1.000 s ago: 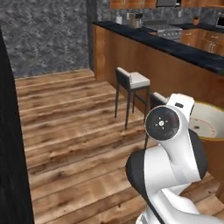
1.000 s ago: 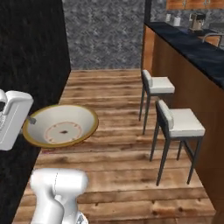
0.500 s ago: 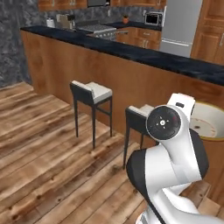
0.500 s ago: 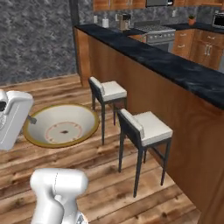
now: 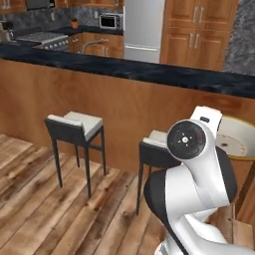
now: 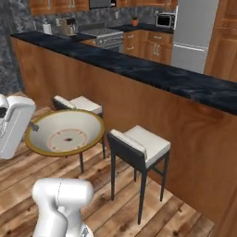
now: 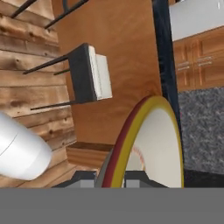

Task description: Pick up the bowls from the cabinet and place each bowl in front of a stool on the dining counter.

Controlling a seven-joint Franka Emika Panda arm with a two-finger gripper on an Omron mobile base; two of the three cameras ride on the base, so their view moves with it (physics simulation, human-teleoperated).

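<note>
No readable text, labels, brands or numbers anywhere. Checked microwave (image 6: pixel 165 20) at upper right of right base view, fridge (image 5: pixel 143 30) at top centre of left base view, and bowl (image 6: pixel 65 134) at left of right base view: plain faces, only a reddish ring pattern inside.

Whole scene shifted in both base views: base has turned, camera moved, not things. Earlier dark wall and open wood floor ahead; now worktop (image 5: pixel 149 74) with black marble top and wood side panel runs slantwise across view. Two stools, left stool (image 5: pixel 74 127) and right stool (image 6: pixel 141 146), now close and seen at an angle from behind. Fridge (image 5: pixel 143 30) and tall cupboards (image 5: pixel 199 32) newly visible beyond.
</note>
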